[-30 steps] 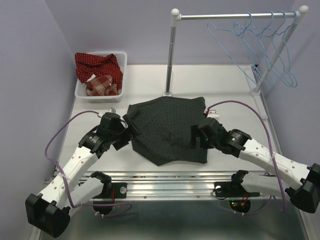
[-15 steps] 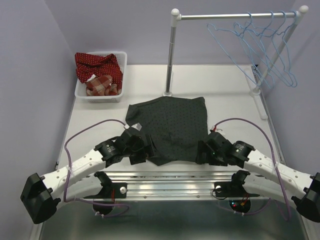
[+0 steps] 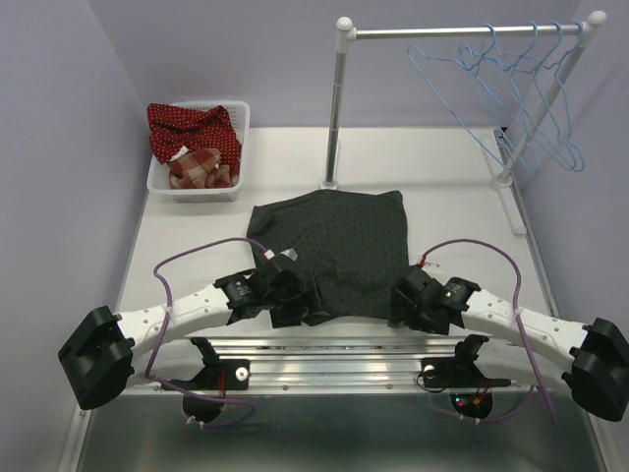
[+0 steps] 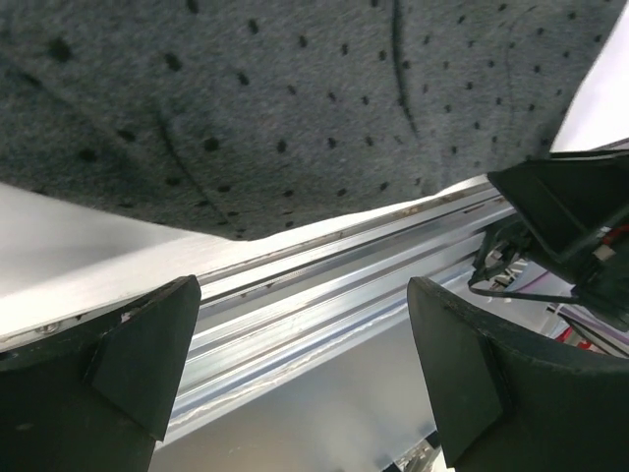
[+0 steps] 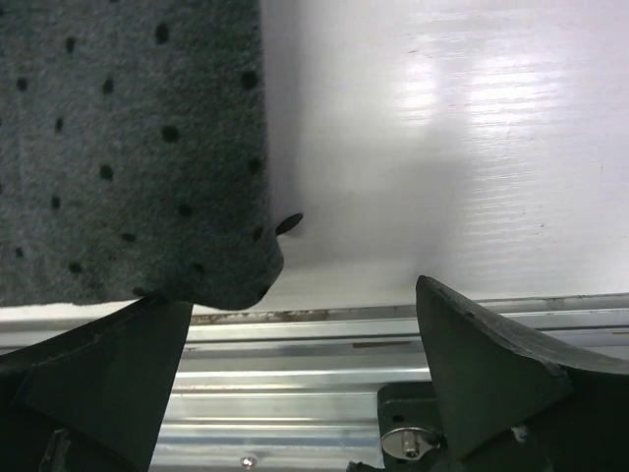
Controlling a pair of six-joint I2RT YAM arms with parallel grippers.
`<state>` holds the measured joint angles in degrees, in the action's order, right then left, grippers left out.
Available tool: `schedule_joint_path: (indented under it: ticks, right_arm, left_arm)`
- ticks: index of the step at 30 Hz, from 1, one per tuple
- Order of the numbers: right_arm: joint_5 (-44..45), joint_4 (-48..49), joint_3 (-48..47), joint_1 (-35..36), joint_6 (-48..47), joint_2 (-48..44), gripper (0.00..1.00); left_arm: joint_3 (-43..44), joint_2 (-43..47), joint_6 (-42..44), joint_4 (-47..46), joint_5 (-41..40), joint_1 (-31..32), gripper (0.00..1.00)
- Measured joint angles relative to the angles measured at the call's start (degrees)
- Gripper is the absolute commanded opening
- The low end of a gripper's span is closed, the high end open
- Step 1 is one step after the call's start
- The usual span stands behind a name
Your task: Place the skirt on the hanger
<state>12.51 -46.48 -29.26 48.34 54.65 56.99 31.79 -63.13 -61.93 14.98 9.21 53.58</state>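
Observation:
The dark grey dotted skirt (image 3: 339,246) lies flat on the white table, its near hem at the front edge. My left gripper (image 3: 300,307) is open at the skirt's near left corner. In the left wrist view its gripper (image 4: 305,379) has nothing between the fingers (image 4: 128,364), and the skirt (image 4: 295,98) fills the top. My right gripper (image 3: 403,303) is open at the near right corner. The right wrist view shows that gripper (image 5: 300,383) empty, just in front of the skirt's corner (image 5: 128,147). Several light-blue hangers (image 3: 511,98) hang on the rail at the back right.
A white basket (image 3: 162,182) at the back left holds a red dotted garment and a plaid cloth. The rack's upright post (image 3: 336,108) stands behind the skirt. An aluminium rail (image 3: 334,349) runs along the table's near edge under both grippers.
Both grippers moved from the skirt's sides back to its near corners at the front edge. The skirt stayed flat in the same shape and place.

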Motion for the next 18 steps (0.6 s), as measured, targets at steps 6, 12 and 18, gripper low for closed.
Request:
schedule_joint_path:
  ticks: [6, 12, 18]
  right_arm:
    - [3.8, 4.3, 1.2, 0.0, 0.2, 0.8, 1.0]
    - [9.4, 11.2, 1.2, 0.0, -4.3, 3.4, 1.0]
    - [11.2, 20.8, 1.6, 0.0, -9.4, 2.8, 0.88]
  left_arm:
    - [0.8, 0.0, 0.1, -0.7, -0.2, 0.0, 0.99]
    - [0.8, 0.9, -0.1, -0.6, -0.5, 0.0, 0.99]
    - [0.8, 4.0, -0.5, -0.6, -0.9, 0.0, 0.99]
